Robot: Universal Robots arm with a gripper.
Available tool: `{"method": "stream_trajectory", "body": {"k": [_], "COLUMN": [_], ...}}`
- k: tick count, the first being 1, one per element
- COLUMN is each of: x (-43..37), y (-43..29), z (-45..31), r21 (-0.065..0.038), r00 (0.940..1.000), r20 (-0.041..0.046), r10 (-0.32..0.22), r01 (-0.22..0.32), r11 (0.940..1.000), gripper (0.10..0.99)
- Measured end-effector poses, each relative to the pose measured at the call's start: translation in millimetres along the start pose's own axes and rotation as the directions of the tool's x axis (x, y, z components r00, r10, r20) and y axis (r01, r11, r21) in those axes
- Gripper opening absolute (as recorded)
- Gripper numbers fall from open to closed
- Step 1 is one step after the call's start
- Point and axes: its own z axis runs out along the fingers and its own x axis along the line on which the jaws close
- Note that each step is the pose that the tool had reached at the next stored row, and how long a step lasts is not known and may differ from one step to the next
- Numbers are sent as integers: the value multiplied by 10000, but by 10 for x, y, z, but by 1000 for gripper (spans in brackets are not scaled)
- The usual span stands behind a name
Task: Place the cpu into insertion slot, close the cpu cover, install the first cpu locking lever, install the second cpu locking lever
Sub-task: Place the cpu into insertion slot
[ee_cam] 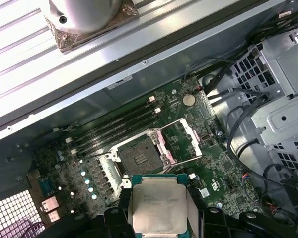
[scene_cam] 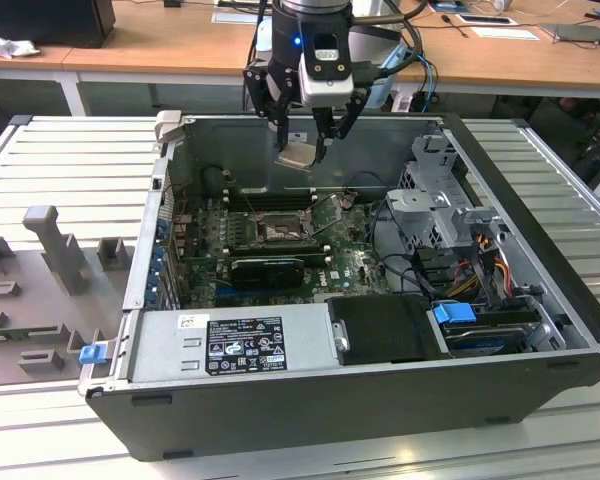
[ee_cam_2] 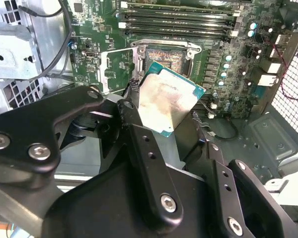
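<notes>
evidently the black two-finger gripper (scene_cam: 302,146) is clamped on the edges of the small flat square cpu (scene_cam: 298,156), likely sparing its contacts. its pale silver top looks smudged. it hangs above the square dark insertion slot (ee_cam: 139,156), left bare by the thin silvery frame-shaped cpu cover (ee_cam: 181,138), which is swung open.

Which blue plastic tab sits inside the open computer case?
The blue plastic tab on the drive bay, at the exterior view's right; the other tab juts from the case's outer corner.
</notes>
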Motion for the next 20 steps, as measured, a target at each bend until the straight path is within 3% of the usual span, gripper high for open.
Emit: {"method": "stream_trajectory", "body": {"k": [5,13,20], "x": [6,8,11], "y": [-3,-1,4], "z": [2,3,6], "r21": [-7,-26,-37], "r00": [9994,9939,9897], "r20": [31,97,125], "r10": [355,1098,1425], "r01": [-355,-1097,-1424], "r11": [9994,9940,9898], "gripper": [525,525,525]}}
